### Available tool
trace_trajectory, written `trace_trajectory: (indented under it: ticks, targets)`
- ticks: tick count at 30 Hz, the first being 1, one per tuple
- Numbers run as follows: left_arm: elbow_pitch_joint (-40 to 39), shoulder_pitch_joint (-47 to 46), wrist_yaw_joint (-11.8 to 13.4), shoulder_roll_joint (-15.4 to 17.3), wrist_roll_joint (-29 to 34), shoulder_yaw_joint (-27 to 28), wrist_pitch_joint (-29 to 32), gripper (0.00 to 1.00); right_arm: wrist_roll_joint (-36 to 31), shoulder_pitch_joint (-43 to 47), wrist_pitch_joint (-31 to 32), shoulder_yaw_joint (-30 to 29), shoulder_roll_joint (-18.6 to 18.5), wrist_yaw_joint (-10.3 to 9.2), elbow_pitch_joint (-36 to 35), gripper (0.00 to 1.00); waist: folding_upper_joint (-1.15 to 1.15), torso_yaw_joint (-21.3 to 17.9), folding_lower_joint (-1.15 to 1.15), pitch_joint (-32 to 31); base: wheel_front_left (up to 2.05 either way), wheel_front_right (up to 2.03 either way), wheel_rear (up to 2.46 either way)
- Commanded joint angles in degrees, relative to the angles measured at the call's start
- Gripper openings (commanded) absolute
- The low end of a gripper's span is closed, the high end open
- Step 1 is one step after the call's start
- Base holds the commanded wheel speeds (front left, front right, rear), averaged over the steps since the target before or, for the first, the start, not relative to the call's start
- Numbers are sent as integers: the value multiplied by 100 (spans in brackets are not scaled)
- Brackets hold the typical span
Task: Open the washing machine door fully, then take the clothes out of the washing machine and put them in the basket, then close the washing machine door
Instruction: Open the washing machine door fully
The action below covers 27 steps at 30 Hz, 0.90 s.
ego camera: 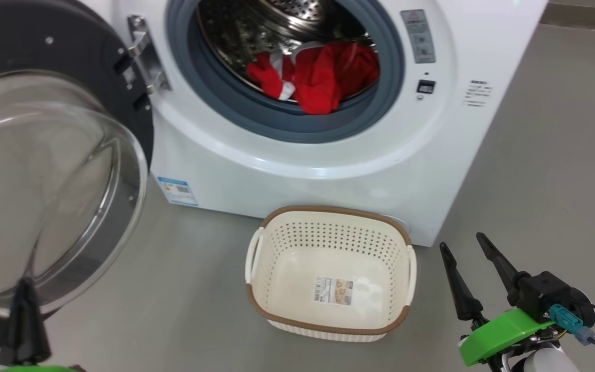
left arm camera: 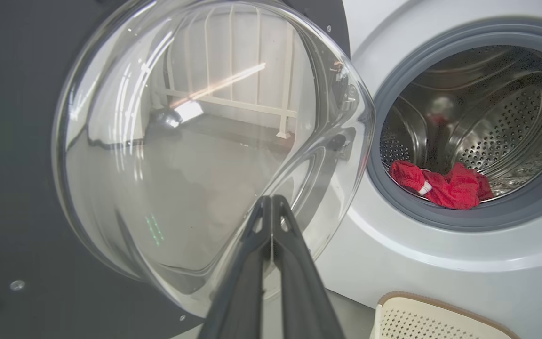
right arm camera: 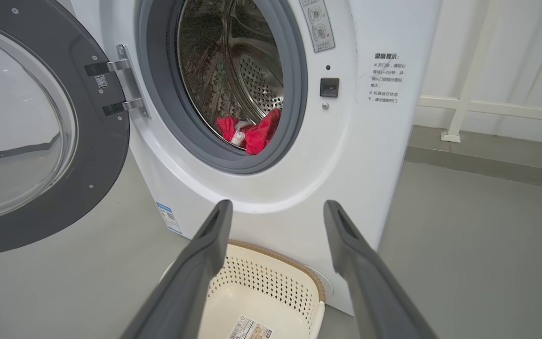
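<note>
The washing machine (ego camera: 328, 155) stands with its door (ego camera: 44, 175) swung wide to the left, glass bowl facing me. Red clothes (ego camera: 323, 72) with white trim lie at the front of the steel drum, also seen as a red heap (left arm camera: 440, 186) in the left wrist view and as clothes (right arm camera: 252, 134) in the right wrist view. The cream basket (ego camera: 331, 315) sits on the floor below the opening, nothing in it but a paper label. My left gripper (left arm camera: 271, 202) is shut with nothing in it, tips just before the door glass (left arm camera: 195, 141). My right gripper (ego camera: 465, 248) hangs open right of the basket.
Grey floor (ego camera: 550, 155) stretches to the right of the machine. A white railing (right arm camera: 487, 103) runs along the wall behind. The open door takes up the space at my left.
</note>
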Motion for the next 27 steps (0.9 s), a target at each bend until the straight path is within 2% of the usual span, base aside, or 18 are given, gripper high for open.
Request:
trace_trajectory:
  ticks: [1,3,4,5,7,27]
  targets:
    - [-187,-8,-31,136,-57,119,-29,29,18,-5,-37,88,5,36,-171,100,0,-141,0,-46,0,0,0]
    - [-309,107,-31,120,-103,-63,-29,43,18,16,-37,44,14,36,-188,100,0,-256,0,-53,0,0,0]
    - [-367,160,-31,119,-113,-156,-29,56,18,24,-37,23,17,36,-198,100,0,-315,0,-53,0,0,0]
    - [-402,203,-31,117,-125,-232,-29,76,19,32,-37,-1,20,36,-206,100,0,-378,0,-54,0,0,0]
    - [-442,254,-31,107,-160,-304,-29,100,17,52,-37,-49,26,36,-224,100,0,-507,0,-65,0,0,0]
    - [-667,563,-32,263,-477,-1189,-29,100,-16,247,-37,-390,81,36,-358,100,0,-1681,0,-87,0,0,0]
